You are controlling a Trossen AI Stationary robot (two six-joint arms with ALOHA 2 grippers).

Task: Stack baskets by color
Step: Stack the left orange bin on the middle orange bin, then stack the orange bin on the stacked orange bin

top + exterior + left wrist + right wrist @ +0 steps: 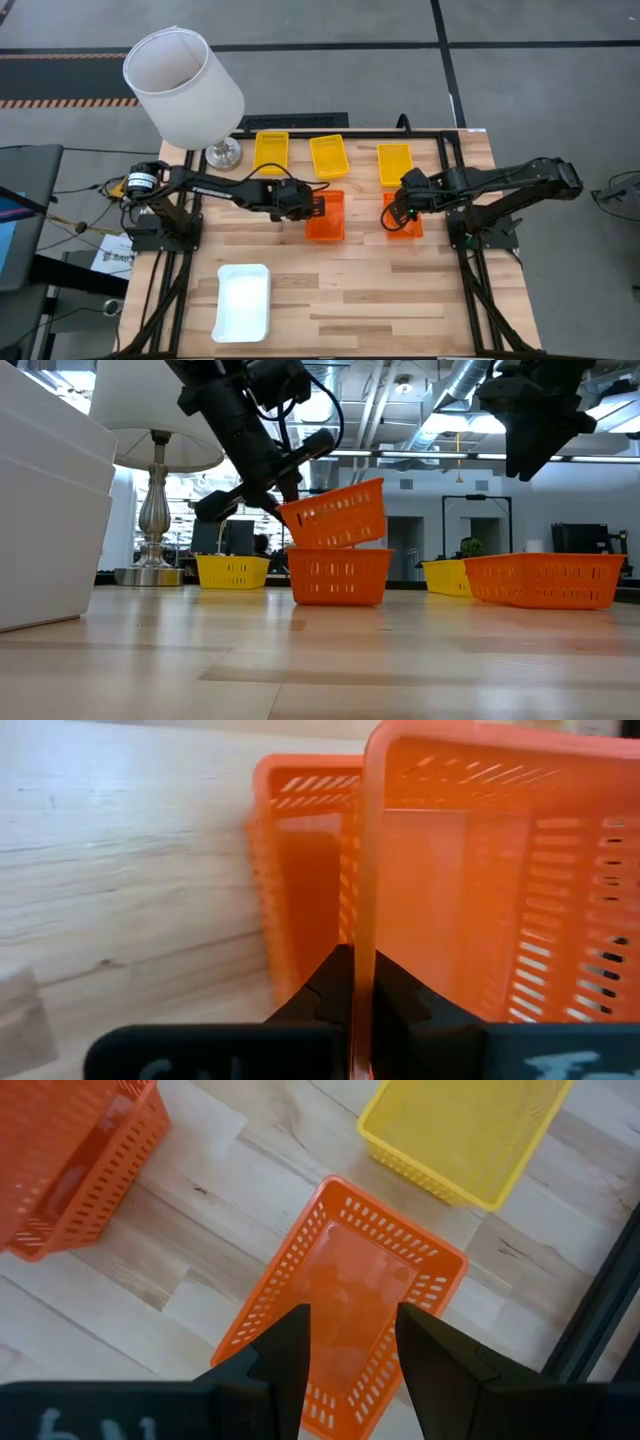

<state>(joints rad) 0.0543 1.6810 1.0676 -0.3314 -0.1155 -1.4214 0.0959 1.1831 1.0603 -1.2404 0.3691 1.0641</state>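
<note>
My left gripper (pixel 306 206) is shut on an orange basket (pixel 336 514), which hangs tilted just over a second orange basket (pixel 340 576) standing on the table's middle. I cannot tell whether the two touch. A third orange basket (pixel 350 1285) lies on the table to the right. My right gripper (pixel 350 1330) hovers open above it, clear of it. Three yellow baskets (pixel 271 150) (pixel 329 156) (pixel 395 164) stand in a row at the far edge. A white basket (pixel 243 300) sits near the front left. My left gripper pinches one thin wall of the upper orange basket at its rim (pixel 362 935), one finger inside the basket and one outside. The fingers come slanting down from the table's left. The basket is tilted, its right side higher, its underside close over the lower basket's rim (pixel 300 552).
A table lamp with a big white shade (pixel 183 85) stands at the far left corner. A black frame (pixel 455 150) runs along the far and right edges. Bare wood lies across the near half, right of the white basket.
</note>
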